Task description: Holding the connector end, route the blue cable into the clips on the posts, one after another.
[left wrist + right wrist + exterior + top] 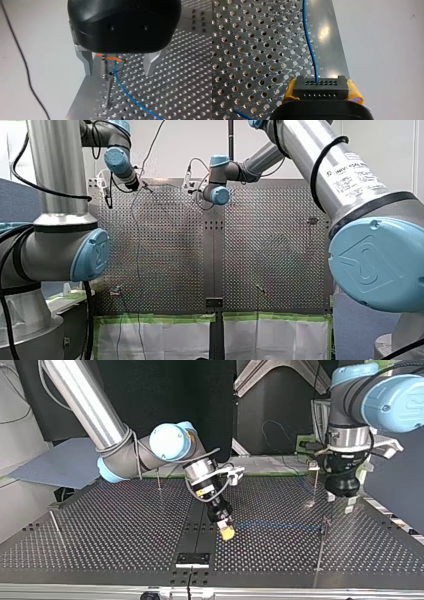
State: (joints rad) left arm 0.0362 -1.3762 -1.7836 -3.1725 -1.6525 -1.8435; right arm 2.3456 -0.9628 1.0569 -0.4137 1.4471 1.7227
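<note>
Right pincer [322, 91] partly hides the black connector [320, 86] trailing blue cable [309, 37].

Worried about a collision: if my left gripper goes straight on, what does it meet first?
Likely the clip on the post, between my left gripper's open fingers, with the blue cable at it; depth is unclear.

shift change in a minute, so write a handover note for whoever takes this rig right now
My right tool: shut on the black rectangular connector, low over the middle of the perforated metal table.
My left tool: open, holding nothing, straddling a thin metal post with an orange piece on top.
Done: the thin blue cable runs from the connector to that post; whether it sits in the clip, I cannot tell.
Left: the bare posts at the top view's left.
</note>
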